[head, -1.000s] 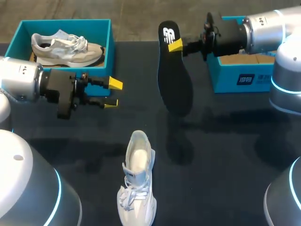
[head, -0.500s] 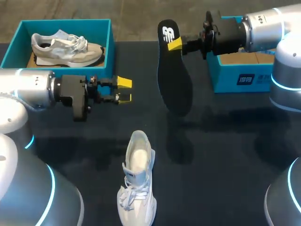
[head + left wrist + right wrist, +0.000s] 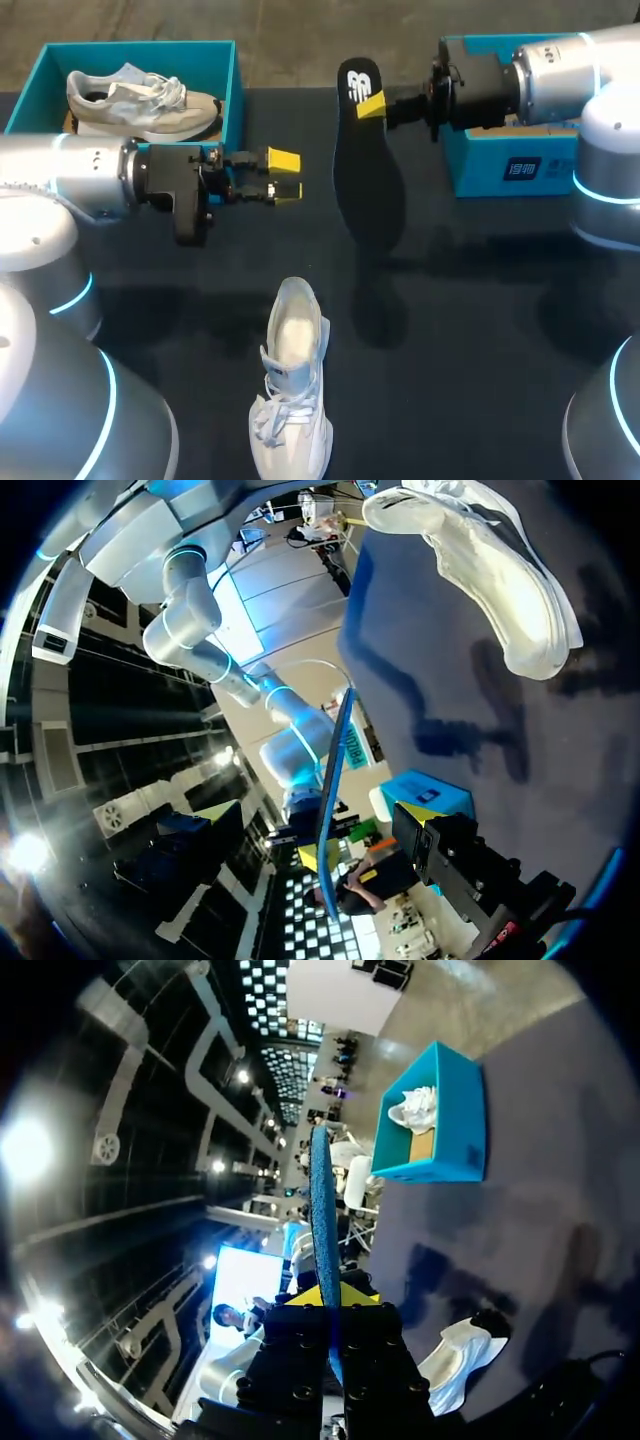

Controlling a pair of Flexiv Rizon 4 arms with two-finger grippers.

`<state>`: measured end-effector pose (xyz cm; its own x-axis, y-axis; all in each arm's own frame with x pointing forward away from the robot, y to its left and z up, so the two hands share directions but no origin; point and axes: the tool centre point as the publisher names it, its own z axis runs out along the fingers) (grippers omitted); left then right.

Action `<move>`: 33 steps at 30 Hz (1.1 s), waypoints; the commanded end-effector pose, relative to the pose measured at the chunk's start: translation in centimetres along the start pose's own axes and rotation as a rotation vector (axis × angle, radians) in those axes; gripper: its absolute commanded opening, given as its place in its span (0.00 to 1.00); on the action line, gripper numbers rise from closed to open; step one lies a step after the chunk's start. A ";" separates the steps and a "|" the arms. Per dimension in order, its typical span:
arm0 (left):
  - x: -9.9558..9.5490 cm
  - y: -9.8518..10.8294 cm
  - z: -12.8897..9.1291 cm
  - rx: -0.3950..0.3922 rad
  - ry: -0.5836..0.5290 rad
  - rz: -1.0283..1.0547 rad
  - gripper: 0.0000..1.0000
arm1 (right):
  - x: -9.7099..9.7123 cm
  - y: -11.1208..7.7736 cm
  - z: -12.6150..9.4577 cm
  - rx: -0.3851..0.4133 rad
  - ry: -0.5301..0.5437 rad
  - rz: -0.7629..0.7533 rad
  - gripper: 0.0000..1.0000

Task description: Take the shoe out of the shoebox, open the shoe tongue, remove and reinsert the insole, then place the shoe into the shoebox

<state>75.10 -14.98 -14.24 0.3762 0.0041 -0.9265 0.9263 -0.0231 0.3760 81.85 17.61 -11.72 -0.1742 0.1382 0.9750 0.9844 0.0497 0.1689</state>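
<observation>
My right gripper [image 3: 375,103] pinches the insole [image 3: 365,180] at its heel. My left gripper [image 3: 285,176], fingers spread, hangs just beside it; the shoe [image 3: 292,380] lies in front of that gripper, toward me.

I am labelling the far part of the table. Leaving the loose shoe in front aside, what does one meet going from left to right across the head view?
teal shoebox → left gripper → black insole → second teal box
</observation>
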 end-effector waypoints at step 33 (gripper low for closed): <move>1.5 2.7 6.8 -0.040 -0.060 -0.093 0.56 | -1.1 0.3 1.0 -0.017 -0.008 0.087 0.00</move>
<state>77.81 -21.32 -14.57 0.2941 -0.0573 -0.9541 0.9558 0.0159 0.2936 82.28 18.40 -12.85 -0.0881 0.1481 0.9850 0.9961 0.0224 0.0857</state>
